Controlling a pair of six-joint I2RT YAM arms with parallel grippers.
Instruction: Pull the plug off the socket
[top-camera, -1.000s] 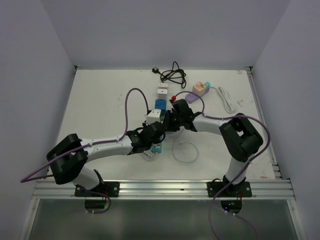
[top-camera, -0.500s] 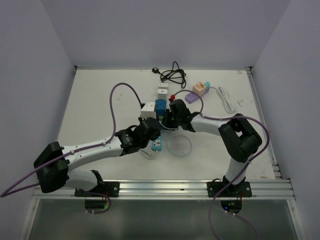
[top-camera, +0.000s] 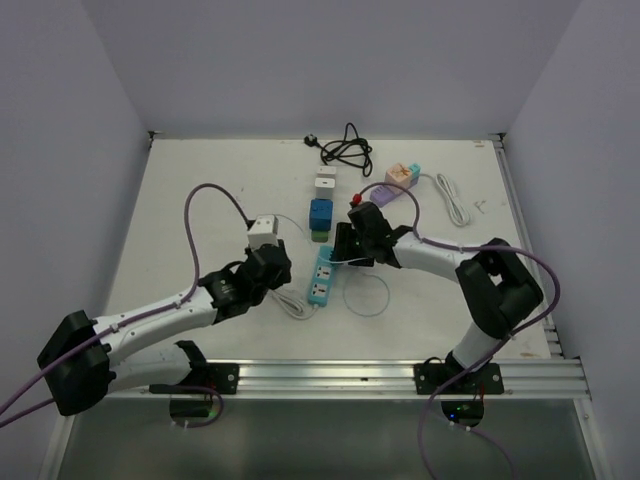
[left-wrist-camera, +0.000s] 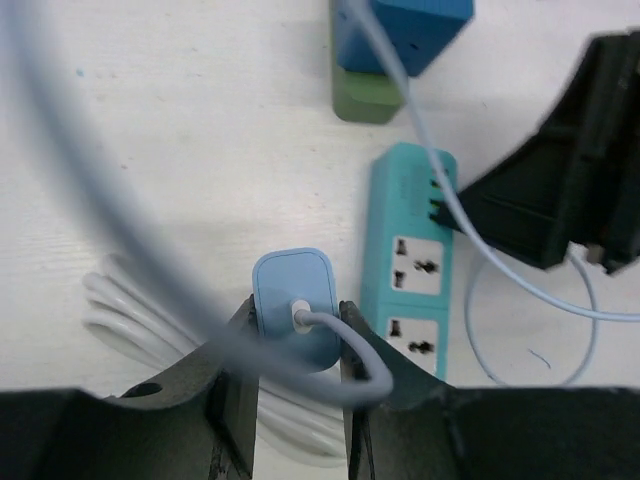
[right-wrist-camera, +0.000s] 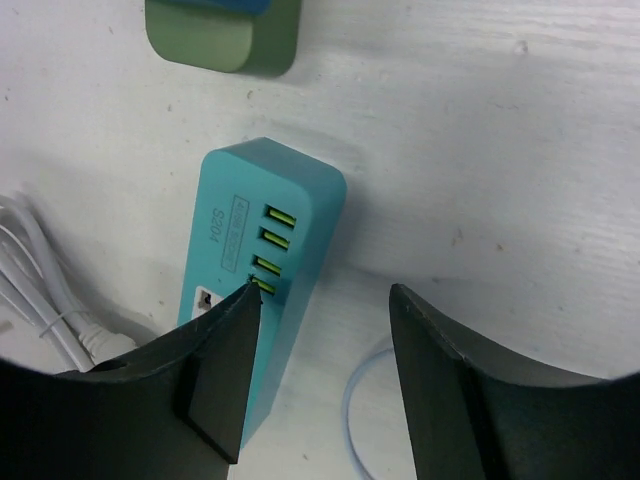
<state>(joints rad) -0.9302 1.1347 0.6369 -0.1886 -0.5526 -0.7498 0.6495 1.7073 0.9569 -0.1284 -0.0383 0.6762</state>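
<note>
My left gripper (left-wrist-camera: 297, 322) is shut on the light-blue plug (left-wrist-camera: 294, 298), held just left of the teal power strip (left-wrist-camera: 413, 268) and clear of its sockets. A thin pale cable leaves the plug's face. In the top view the left gripper (top-camera: 270, 263) sits left of the strip (top-camera: 322, 275), and the plug is hidden under it. My right gripper (right-wrist-camera: 322, 300) is open at the strip's far end (right-wrist-camera: 262, 262). Its left finger lies over the strip's USB ports and its right finger hangs above bare table. The right gripper also shows in the top view (top-camera: 347, 250).
A blue block (top-camera: 321, 212) on a green one (top-camera: 318, 236), a white adapter (top-camera: 325, 183), a purple strip (top-camera: 385, 195) and a pink-teal cube (top-camera: 402, 175) lie behind. A black cable (top-camera: 346, 150), a white cable (top-camera: 456, 200), a coiled white cord (top-camera: 296, 306) and a thin cable loop (top-camera: 366, 296) lie around.
My left gripper has moved left and away from the teal strip with the plug in it, uncovering the strip. The right gripper has stayed at the strip's far end.
</note>
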